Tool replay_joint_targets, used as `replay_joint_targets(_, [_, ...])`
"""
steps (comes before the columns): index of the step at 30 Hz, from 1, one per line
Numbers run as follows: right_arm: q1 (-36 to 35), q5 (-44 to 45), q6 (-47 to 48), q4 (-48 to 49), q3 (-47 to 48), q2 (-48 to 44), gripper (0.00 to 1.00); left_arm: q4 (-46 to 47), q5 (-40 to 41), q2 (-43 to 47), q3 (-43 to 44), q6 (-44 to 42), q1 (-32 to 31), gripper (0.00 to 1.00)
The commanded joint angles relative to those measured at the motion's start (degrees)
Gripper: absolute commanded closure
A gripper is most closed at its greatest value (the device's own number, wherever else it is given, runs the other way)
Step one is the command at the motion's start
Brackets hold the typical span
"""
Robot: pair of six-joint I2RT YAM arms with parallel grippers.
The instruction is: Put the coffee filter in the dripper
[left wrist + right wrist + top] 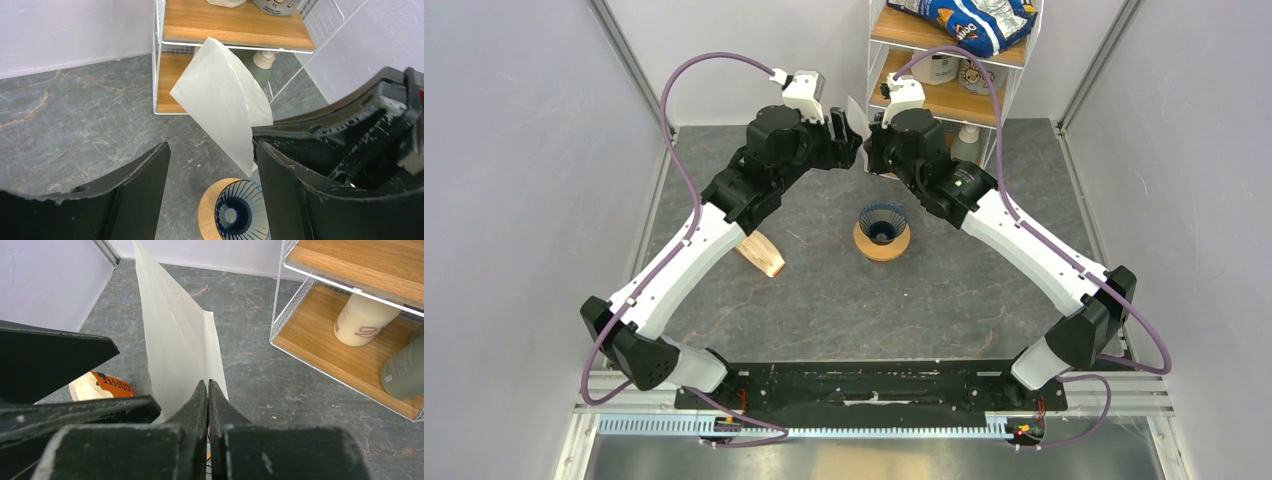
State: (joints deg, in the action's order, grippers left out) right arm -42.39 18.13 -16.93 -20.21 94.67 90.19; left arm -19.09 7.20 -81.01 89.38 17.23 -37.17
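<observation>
One coffee filter (220,95) aloft, dripper (882,222) on ring (883,251)

**Where everything sits**

The dripper (882,222) sits on a ring stand (882,247) mid-table, straight ahead of me. Behind and above it, the coffee filter (856,118) stands up between my left gripper (846,140) and my right gripper (870,150). A filter pack (762,255) lies left of the dripper, under my left arm. The shelf rack (954,100) stands at the back.
</observation>
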Motion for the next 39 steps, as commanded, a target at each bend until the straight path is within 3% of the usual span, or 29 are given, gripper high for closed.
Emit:
replay_joint_targets(1, [-0.28,0.86,0.64,2.56,1.01,-0.06,1.0,-1.62,5.17,-2.62,4.76,1.43,-0.45,0.29])
replay_joint_targets(10, [-1.38,6.1,3.23,3.41,1.02,0.68,1.0,-2.47,7.84,-4.14,5.94,3.24,-0.89,0.33])
replay_joint_targets(21, [-1.99,7.49,3.21,4.27,1.51,0.92,1.0,-4.41,11.26,-6.62,7.56,4.79,-1.5,0.46])
replay_joint_targets(25, [-2.02,7.71,3.02,4.3,1.16,0.28,1.0,-4.92,11.32,-6.69,7.34,5.01,-1.5,0.57])
replay_joint_targets(30, [-1.86,9.0,3.79,4.83,-0.01,-0.52,1.0,-4.9,9.65,-5.85,7.03,4.61,-1.5,0.96])
replay_joint_targets(39, [-0.25,9.35,4.95,5.01,-1.25,-1.4,1.0,-6.01,10.74,-4.93,6.46,2.54,-1.55,0.98])
